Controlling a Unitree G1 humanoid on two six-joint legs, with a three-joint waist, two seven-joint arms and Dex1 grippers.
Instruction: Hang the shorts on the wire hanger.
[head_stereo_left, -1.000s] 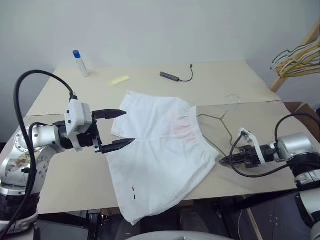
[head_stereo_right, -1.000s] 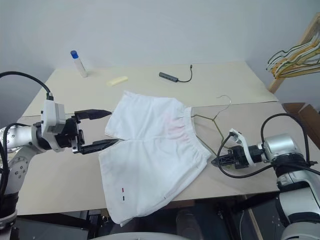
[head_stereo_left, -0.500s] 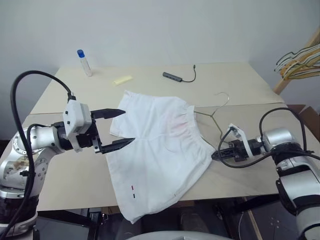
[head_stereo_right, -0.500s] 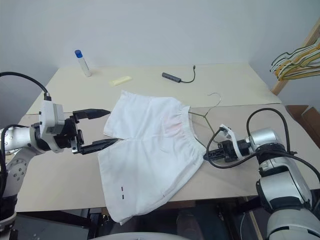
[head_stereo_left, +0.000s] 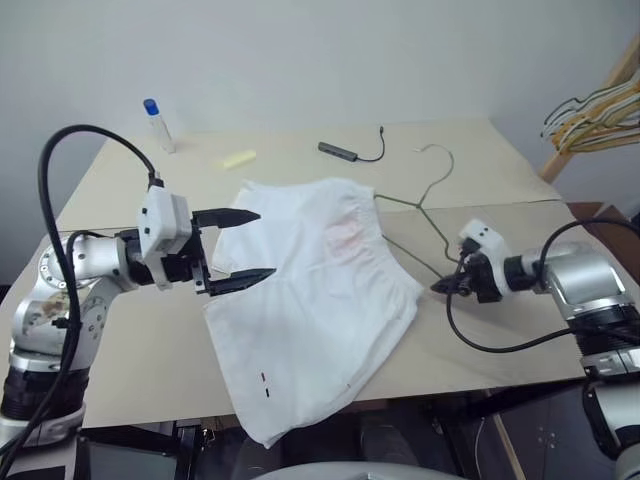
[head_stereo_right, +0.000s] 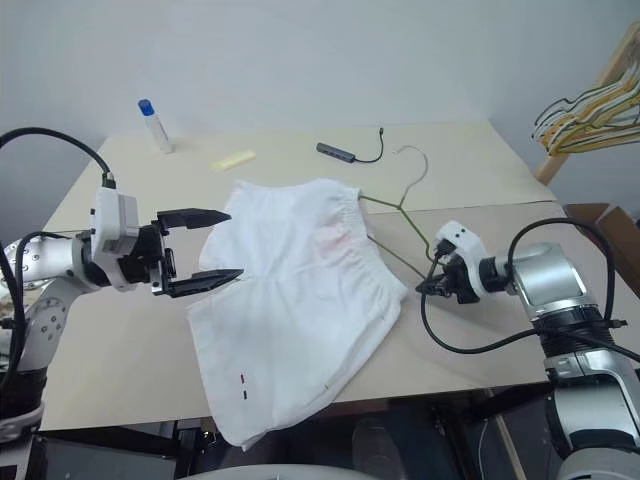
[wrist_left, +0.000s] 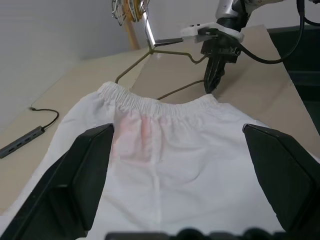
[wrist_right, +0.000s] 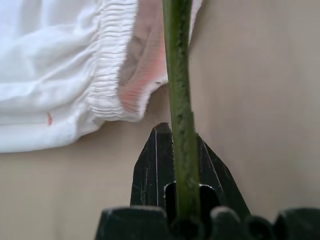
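Shorts (head_stereo_left: 315, 300): white cloth, gathered waistband, faint pink smudge near the waist; laid flat across the middle of the desk (head_stereo_left: 150, 360), one leg draped over the front edge, small red and black marks near that hem.

Wire hanger (head_stereo_left: 415, 205): thin olive-grey wire, set just beside the waistband on the side toward the right edge, hook pointed toward the back edge; one corner is tucked at the waistband.

Right tool (head_stereo_left: 447, 287): clamped tight on the hanger's lower wire, near the waistband.

Left tool (head_stereo_left: 240, 245): jaws spread wide, nothing gripped, held over the shorts' left edge.

Other items, along the back edge: blue-capped bottle (head_stereo_left: 158, 125), yellow slip (head_stereo_left: 239, 158), grey adapter with cable (head_stereo_left: 340, 151). Bunch of coloured hangers (head_stereo_left: 590, 110) noted beyond the right edge.
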